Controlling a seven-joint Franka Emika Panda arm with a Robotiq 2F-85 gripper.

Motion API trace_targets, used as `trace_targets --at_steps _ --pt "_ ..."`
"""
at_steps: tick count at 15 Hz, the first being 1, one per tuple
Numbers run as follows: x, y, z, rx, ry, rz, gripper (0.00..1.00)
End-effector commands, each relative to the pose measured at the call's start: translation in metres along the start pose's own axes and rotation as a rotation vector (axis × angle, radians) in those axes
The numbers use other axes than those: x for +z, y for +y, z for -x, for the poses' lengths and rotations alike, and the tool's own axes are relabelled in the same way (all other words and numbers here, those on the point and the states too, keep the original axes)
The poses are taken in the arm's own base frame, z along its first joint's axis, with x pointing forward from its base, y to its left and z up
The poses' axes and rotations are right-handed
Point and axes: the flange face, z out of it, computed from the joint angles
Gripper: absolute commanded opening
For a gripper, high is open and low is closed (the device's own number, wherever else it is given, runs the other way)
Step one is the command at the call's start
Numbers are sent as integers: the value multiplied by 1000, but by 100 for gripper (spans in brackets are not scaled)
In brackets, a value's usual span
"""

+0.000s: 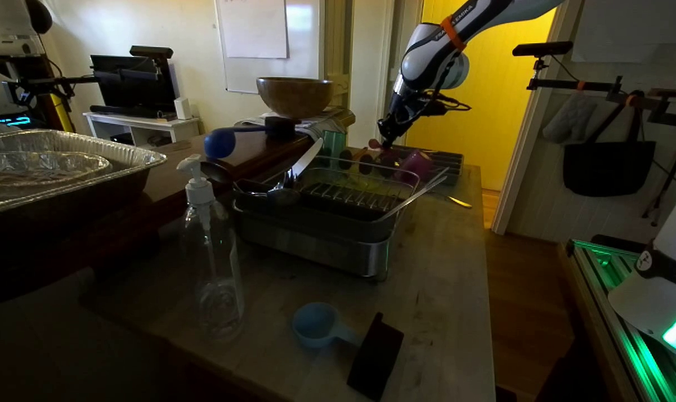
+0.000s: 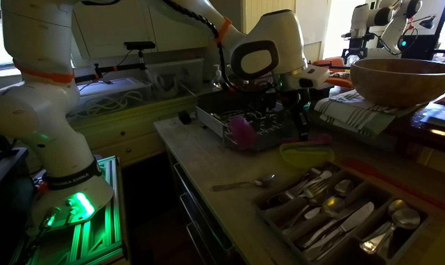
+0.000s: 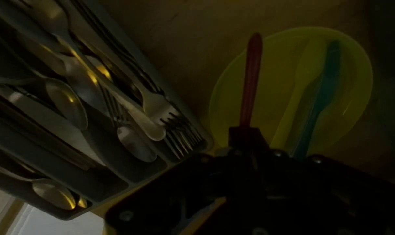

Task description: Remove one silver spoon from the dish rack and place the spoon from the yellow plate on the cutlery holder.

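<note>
Tool [image 3: 245, 132] is gripping the pink spoon [image 3: 251, 78] along its handle, over the yellow plate [image 3: 272, 81], so the plate-to-holder step is probably happening now. A silver spoon [image 2: 244, 183] is lying on the desk [image 2: 200, 158], apart from the dish rack [image 1: 315, 245], suggesting the removal is done. The next move is calling for a lift clear of the plate, a swing across to the cutlery holder [image 3: 110, 157] just beside it, then a release

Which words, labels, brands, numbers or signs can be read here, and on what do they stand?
"FRANKA EMIKA": robot arm, by the orange band.
"RANKA EMIKA", first letter faint: black band on the robot's base.
"FRA", cut by picture edge: same band, by a round emblem.
Unreadable: faint marks atop the white sheet.
Wrist view: none.
</note>
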Motion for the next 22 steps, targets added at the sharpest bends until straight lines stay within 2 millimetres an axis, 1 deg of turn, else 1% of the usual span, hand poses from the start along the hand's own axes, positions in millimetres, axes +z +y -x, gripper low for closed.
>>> trace_targets --at_steps 1,4,7,12,15,18,22 --pt "-12 24 15 -138 -42 55 2" --pt "-14 44 17 -244 -42 112 2" --pt "-13 61 18 -356 -53 180 2" --pt "-5 81 20 -518 -72 283 2" --pt "3 91 26 -611 -96 341 2" --pt "10 98 27 -690 -103 397 2" --pt "21 98 26 -765 -40 434 2"
